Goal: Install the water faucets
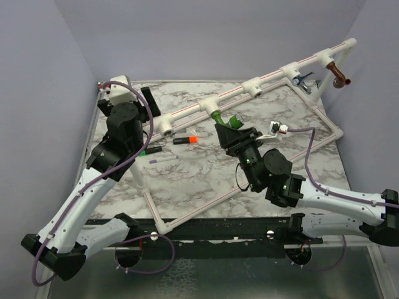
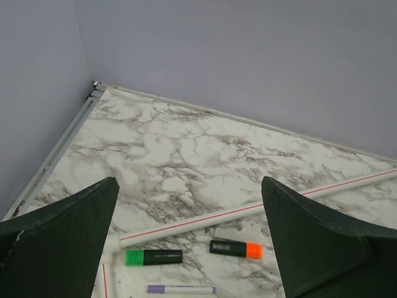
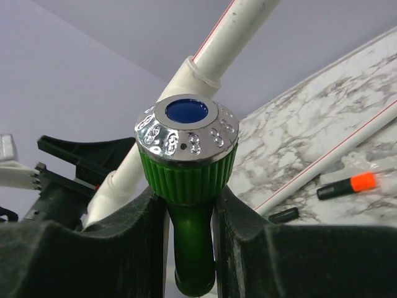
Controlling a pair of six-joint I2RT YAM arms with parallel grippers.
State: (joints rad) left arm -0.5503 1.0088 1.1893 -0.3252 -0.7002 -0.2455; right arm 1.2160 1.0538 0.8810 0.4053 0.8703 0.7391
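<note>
1. The bright green plastic faucet [image 3: 189,186], topped by a chrome-ringed knob with a blue cap, is pinched between the narrow-set jaws of the right gripper [image 3: 189,217], held by its neck just under the ribbed collar.
2. Just beyond the fingertips sits the white plastic tee fitting [image 3: 192,77] on the white pipe [image 3: 229,31]. The knob hides the joint.
3. The step probably calls for keeping the faucet square to the socket and turning gently, since the smooth neck may slip.
4. The left gripper [image 2: 189,183] is spread wide and holds nothing. Below it lie orange-capped [image 2: 236,249] and green-capped [image 2: 153,257] marker pens.
5. No containers show. Farther along the pipe, the copper-brown faucet [image 1: 340,78] and shiny chrome faucet [image 1: 304,78] appear seated in tees.
</note>
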